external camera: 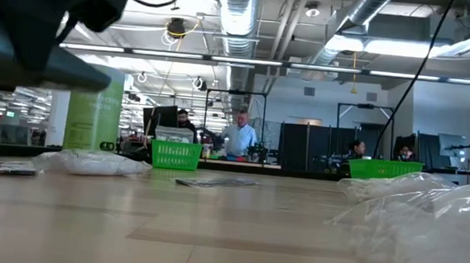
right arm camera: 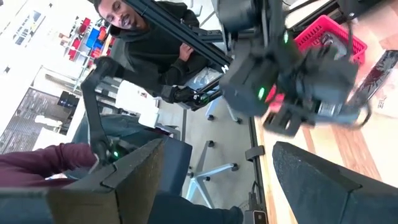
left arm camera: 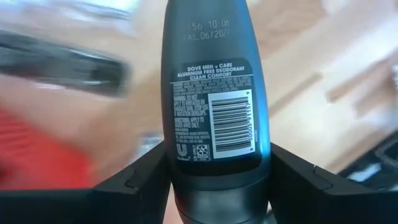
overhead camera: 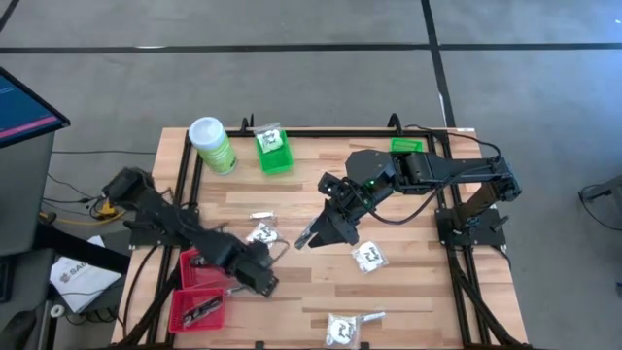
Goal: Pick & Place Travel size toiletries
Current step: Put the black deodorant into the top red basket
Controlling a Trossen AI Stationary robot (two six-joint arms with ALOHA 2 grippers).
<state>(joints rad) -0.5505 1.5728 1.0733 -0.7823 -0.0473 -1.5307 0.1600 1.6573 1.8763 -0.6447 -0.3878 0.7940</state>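
Overhead looks straight down; low camera level across table (overhead camera: 389,292); wrist cameras close-up

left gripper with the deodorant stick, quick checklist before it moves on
1. Grip: left gripper has its fingers on both sides of the dark grey Dove Men+Care deodorant stick: ok.
2. Stick sits centred between the fingers: ok.
3. Left gripper is beside the red basket, not over it: not ok for a drop.
4. Free room in the red basket, which already holds dark items: cannot tell.
5. Right gripper open, empty, apart from the left arm: ok.
6. White packets off the path to the basket: ok.
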